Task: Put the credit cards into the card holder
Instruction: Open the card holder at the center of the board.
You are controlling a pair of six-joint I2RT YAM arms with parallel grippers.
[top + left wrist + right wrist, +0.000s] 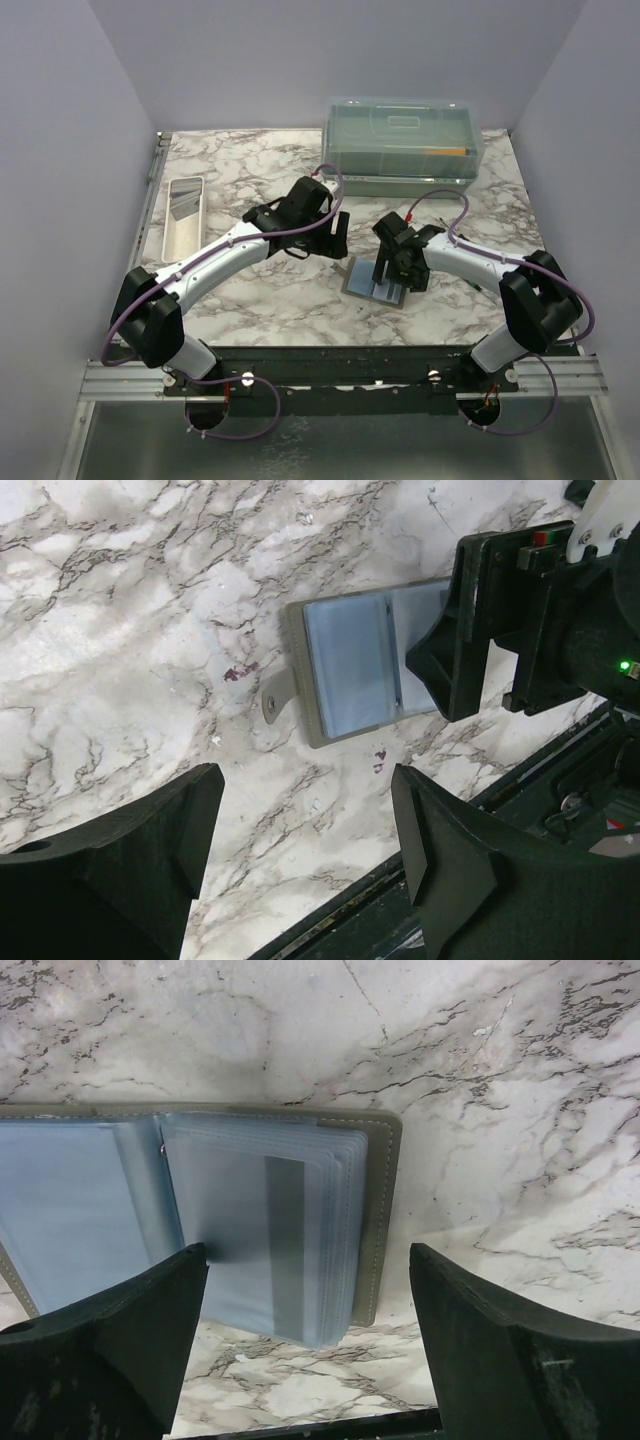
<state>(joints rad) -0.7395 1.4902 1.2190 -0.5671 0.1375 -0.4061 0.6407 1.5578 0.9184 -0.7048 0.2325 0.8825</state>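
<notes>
The card holder (362,280) lies open on the marble table between the two arms, grey-olive outside with blue-grey clear sleeves (250,1210) inside. A darker stripe shows through the top sleeve, as of a credit card (285,1245) tucked in it. My right gripper (386,283) hovers open just above the holder's right-hand page (308,1260), with nothing between its fingers. My left gripper (338,240) stands open and empty (305,780) over bare marble, a little to the holder's (350,665) far left. A flat silver-grey piece (183,202), seemingly another credit card, lies in the white tray.
A long white tray (175,240) sits at the left edge of the table. A big clear lidded box (403,145) stands at the back right. The black front rail (400,900) runs close below the card holder.
</notes>
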